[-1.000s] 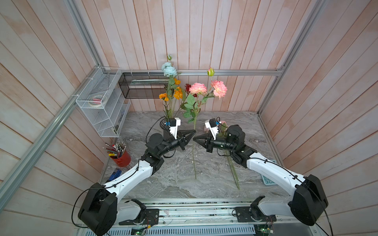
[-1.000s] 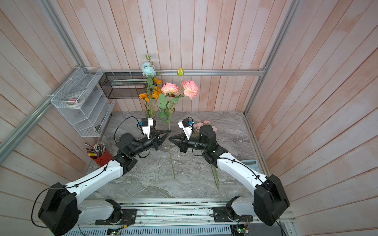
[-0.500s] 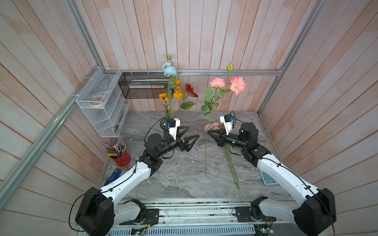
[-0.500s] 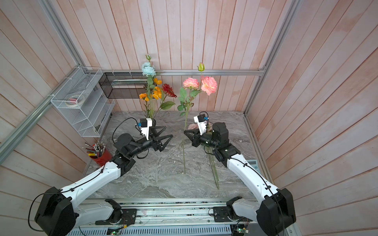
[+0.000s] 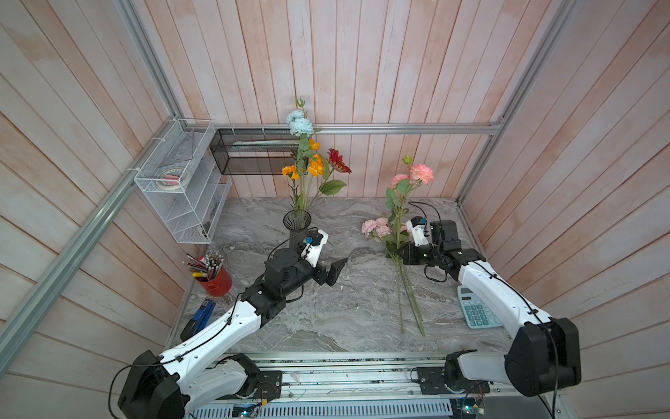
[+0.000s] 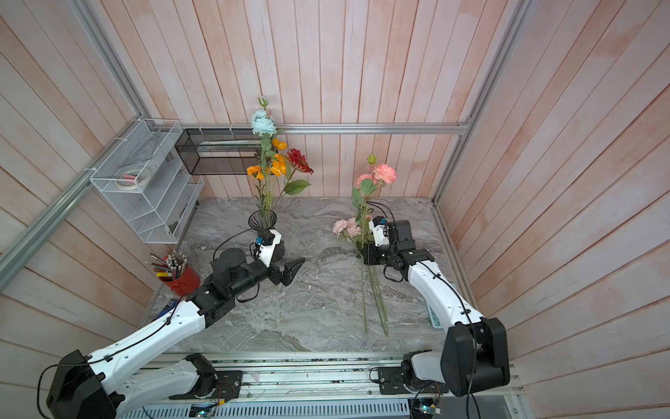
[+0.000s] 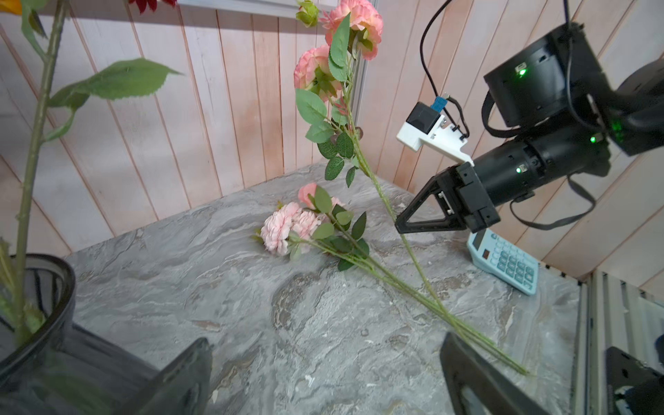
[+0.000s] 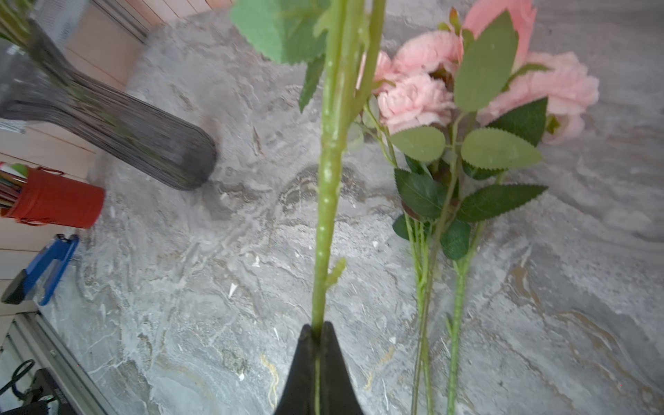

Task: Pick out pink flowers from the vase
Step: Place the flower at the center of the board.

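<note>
A pink flower stem (image 8: pixel 325 201) is gripped by the right tool (image 8: pixel 318 332); the left tool (image 5: pixel 335 272) is held open, empty, near the vase (image 5: pixel 288 225).

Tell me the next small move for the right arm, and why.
Probably lower the right pincer and lay its stem beside the pink flowers on the table: it is shut on that pink stem, out of the vase, heads raised.

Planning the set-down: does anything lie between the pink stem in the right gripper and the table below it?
Yes, the pink flowers on the table do. The right gripper holds the pink stem over the pink flowers lying there.
</note>
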